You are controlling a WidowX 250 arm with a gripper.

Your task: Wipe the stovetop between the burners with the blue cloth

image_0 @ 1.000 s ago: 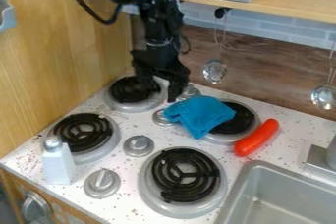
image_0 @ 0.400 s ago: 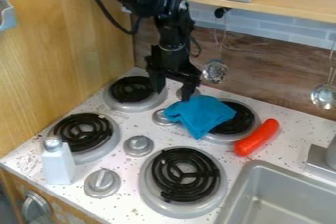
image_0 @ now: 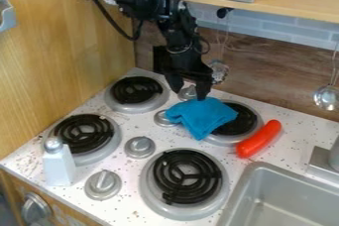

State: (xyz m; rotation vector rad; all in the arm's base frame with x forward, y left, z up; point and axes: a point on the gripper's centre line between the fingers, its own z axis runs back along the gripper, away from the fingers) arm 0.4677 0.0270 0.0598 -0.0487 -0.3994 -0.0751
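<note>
The black gripper (image_0: 189,94) hangs just above the upper left edge of a blue cloth (image_0: 201,116), its two fingers spread apart with nothing between them. Crumpled, the cloth covers the left part of the back right burner (image_0: 236,123). Right beside that burner lies a red sausage-shaped object (image_0: 259,139), slanting up to the right. Whether a fingertip touches the cloth, I cannot tell.
Other burners are at back left (image_0: 136,92), front left (image_0: 83,134) and front right (image_0: 187,177), with silver knobs (image_0: 140,147) among them. A white bottle (image_0: 58,163) stands at left. A sink (image_0: 287,196) is at lower right; ladles (image_0: 326,97) hang behind.
The gripper has moved to the right, from over the back left burner's edge to above the cloth. The cloth and the red object have stayed put.
</note>
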